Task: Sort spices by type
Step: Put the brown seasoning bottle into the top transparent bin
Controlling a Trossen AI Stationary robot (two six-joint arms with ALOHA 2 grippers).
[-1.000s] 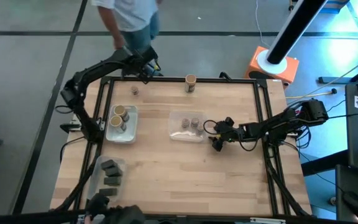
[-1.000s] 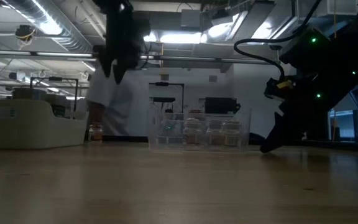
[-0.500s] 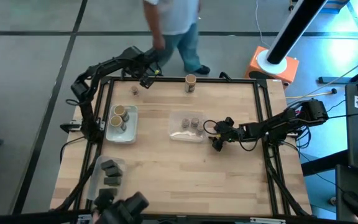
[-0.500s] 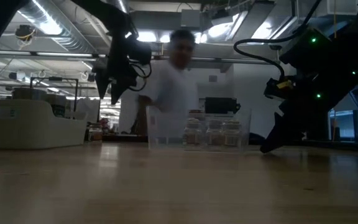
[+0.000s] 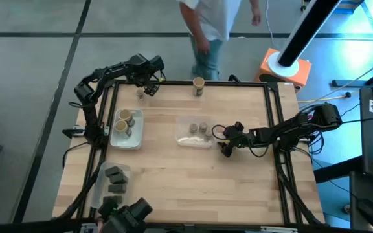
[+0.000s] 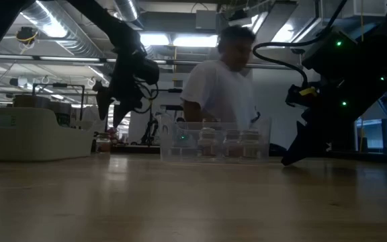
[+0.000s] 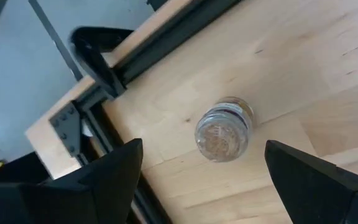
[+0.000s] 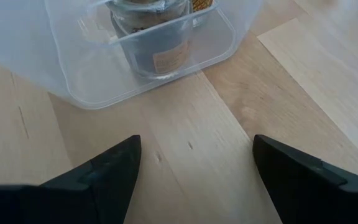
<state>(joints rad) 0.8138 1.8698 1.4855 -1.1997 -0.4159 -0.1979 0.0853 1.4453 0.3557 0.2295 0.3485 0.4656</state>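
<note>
A small squat jar (image 5: 140, 95) (image 7: 224, 129) stands on its base on the bare table near the far left corner. My left gripper (image 5: 149, 82) (image 7: 204, 180) hovers open above it, slightly to its far right side, touching nothing. A tan-topped jar (image 5: 199, 85) stands at the far edge. The left tray (image 5: 135, 139) holds two tan-topped jars (image 5: 124, 121). The middle tray (image 5: 188, 139) holds small squat jars (image 5: 203, 127) (image 8: 154, 43). The near-left tray (image 5: 102, 169) holds dark packets (image 5: 115, 180). My right gripper (image 5: 225, 149) (image 8: 194, 174) rests open low over the table, right of the middle tray.
A person (image 5: 214, 22) stands just beyond the table's far edge, seen also behind the middle tray in the low view (image 6: 224, 87). Black frame rails (image 5: 112, 103) border the table. Bare wood (image 5: 199, 188) spreads over the near middle and right.
My left gripper has come from over the far frame rail inward and down toward the small squat jar near the far left corner, staying open. The person behind the table has walked from left to right. My right arm has kept still.
</note>
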